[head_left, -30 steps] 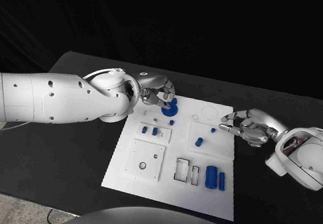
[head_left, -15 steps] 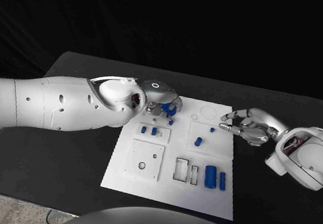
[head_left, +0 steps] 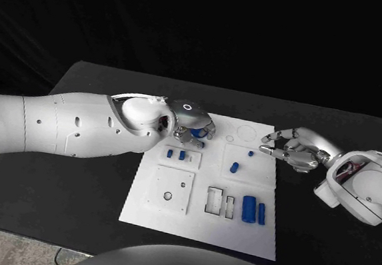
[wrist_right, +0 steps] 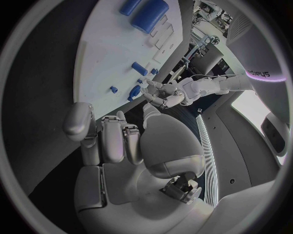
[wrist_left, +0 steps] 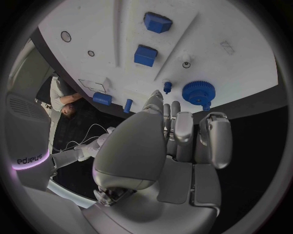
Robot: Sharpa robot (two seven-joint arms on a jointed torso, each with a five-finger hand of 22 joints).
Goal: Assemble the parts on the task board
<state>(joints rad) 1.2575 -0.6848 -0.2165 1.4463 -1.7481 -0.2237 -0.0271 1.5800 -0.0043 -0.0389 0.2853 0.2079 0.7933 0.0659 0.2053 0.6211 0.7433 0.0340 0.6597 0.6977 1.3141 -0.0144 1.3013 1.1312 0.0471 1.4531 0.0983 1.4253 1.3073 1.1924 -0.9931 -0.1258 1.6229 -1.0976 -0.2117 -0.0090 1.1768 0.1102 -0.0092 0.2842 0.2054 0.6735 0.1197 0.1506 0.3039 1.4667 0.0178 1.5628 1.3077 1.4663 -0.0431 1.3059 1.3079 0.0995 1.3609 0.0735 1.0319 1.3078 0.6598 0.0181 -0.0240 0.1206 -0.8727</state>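
Note:
The white task board (head_left: 199, 225) lies mid-table. My left hand (head_left: 191, 128) hovers over its far left corner with bent fingers and holds nothing. The blue gear (wrist_left: 198, 92) lies on the board just past the fingertips (wrist_left: 160, 100), beside a small blue peg (wrist_left: 167, 87); in the head view the hand covers most of the gear. My right hand (head_left: 291, 150) waits at the board's right edge, fingers loosely bent and apart, empty. The right wrist view takes in the board (wrist_right: 110, 48), the gear (wrist_right: 135, 92) and my left hand (wrist_right: 166, 95) from across the board.
Two small blue pieces (head_left: 176, 153) stand left of centre, another (head_left: 235, 167) sits mid-board. A fat blue cylinder (head_left: 249, 209) and a thin one (head_left: 262, 214) lie near two rectangular slots (head_left: 222, 203). A square plate (head_left: 172, 189) is at the near left. Black table (head_left: 68, 175) surrounds the board.
My left hand has moved in over the gear, which was plainly visible beside it a second ago. The right hand has stayed where it was.

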